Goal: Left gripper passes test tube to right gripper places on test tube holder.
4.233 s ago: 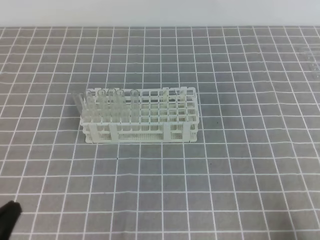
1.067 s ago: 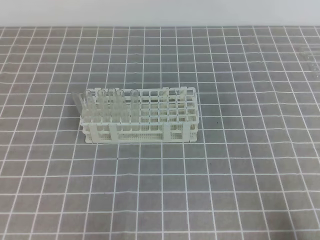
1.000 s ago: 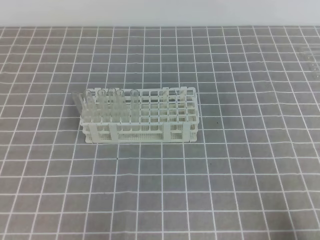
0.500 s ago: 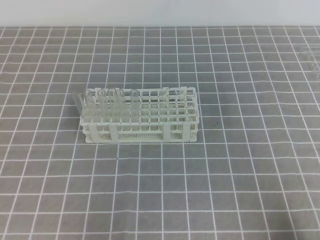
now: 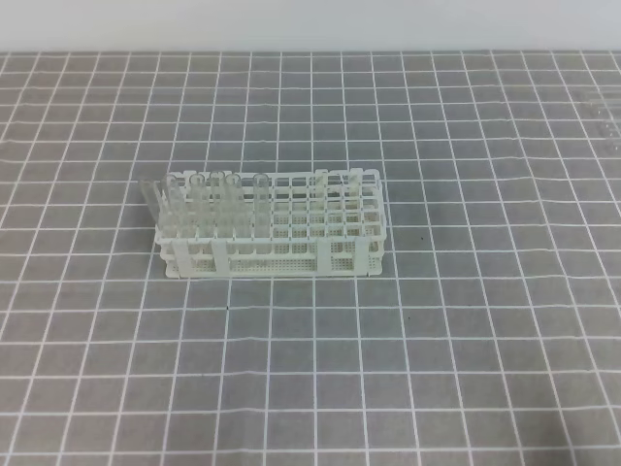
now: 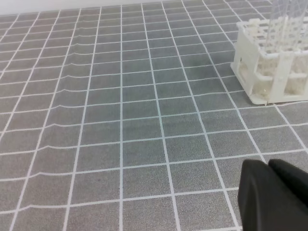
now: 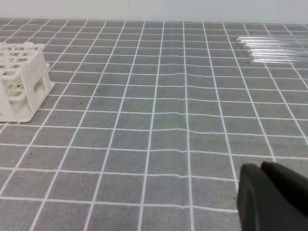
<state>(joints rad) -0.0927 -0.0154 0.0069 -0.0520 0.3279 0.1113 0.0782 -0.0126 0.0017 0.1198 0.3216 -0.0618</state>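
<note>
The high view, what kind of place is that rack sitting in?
Probably a lab-style robot test bench. A white test tube holder with clear tubes standing in its left end sits on a grey grid-marked mat, and more loose test tubes lie on the mat off to the right.

I see a grey mat (image 5: 466, 320) ruled with a regular grid of thin white lines. On it, the test tube holder (image 5: 291, 248) is plain white, a lattice of small square holes in rows. The tubes (image 5: 199, 199) standing in the holder's left end are clear and colourless. Far right of the holder, loose tubes (image 7: 269, 48) lying on the mat are likewise clear. The left gripper (image 6: 274, 197) and right gripper (image 7: 272, 197) both show matt black. Beyond the holder, the wall (image 5: 310, 24) is pale grey-white.
</note>
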